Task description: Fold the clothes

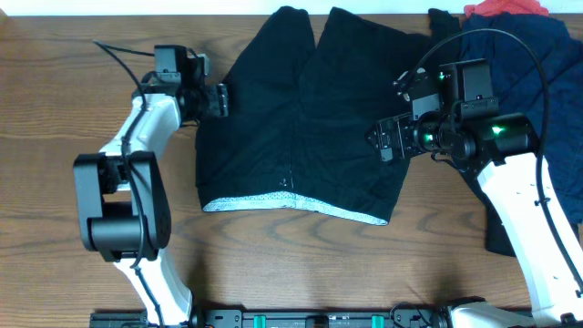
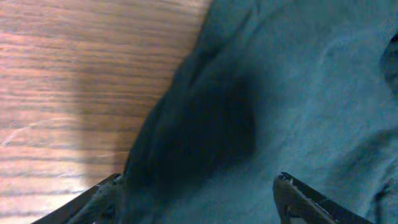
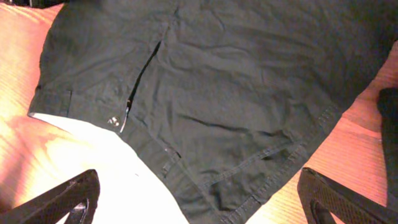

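**Black shorts spread flat between two wide-open pincers**

The wooden table [image 1: 55,55] fills the overhead view. On it, the black shorts [image 1: 301,118] lie spread out between the two pincers: to the right of the left one and to the left of the right one. The legs point away from the robot and the waistband lies nearer to it.

Beyond and to the right of the right pincer [image 1: 381,141] sits a heap of other clothes. It holds a navy garment [image 1: 537,82], with a red garment [image 1: 506,9] at its far edge. A black garment [image 1: 496,237] lies under the right arm [image 1: 533,219], behind that pincer.

The left arm [image 1: 137,146] reaches forward, and the left pincer [image 1: 221,98] sits at the left side edge of the shorts. From its wrist camera the fingers [image 2: 102,196] stand wide apart. Dark fabric fills the space below and ahead of them, and bare wood shows to the left. Nothing is clamped. Whether the tips touch the cloth I cannot tell.

The right pincer is also spread wide and holds nothing. It hangs above the right side of the shorts, and its wrist camera looks down on the garment ahead.

A pale speckled lining [image 1: 273,200] shows along the waistband. Ahead and to the left of the right pincer, the fly [image 3: 143,74] gapes open. A small button [image 3: 114,121] sits at its waistband end.
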`<state>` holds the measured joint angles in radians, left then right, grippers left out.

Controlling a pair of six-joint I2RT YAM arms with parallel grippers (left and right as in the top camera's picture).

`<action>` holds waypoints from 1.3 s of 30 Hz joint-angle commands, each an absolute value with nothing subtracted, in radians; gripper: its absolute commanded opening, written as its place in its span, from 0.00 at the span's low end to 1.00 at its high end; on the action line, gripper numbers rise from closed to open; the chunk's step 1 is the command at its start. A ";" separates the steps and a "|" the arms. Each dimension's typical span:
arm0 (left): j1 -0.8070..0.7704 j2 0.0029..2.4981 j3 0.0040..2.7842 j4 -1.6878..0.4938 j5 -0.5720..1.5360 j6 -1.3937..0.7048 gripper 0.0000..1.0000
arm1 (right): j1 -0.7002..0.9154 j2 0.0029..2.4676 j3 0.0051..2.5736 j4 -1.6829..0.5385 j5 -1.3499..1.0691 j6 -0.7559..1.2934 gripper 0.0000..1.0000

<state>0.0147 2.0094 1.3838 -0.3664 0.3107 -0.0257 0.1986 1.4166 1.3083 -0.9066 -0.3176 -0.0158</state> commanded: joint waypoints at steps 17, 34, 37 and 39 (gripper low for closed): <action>0.007 2.084 1.398 -0.327 0.231 0.101 0.79 | 0.200 1.416 1.314 -0.900 -0.303 -0.031 0.99; -0.043 2.097 1.372 -0.327 0.248 0.138 0.51 | 0.200 1.416 1.314 -0.918 -0.303 -0.031 0.99; -0.042 2.097 1.372 -0.327 0.233 0.136 0.31 | 0.200 1.416 1.314 -0.921 -0.303 -0.031 0.99; -0.041 2.097 1.372 -0.328 0.191 0.089 0.13 | 0.200 1.416 1.314 -0.923 -0.303 -0.031 0.99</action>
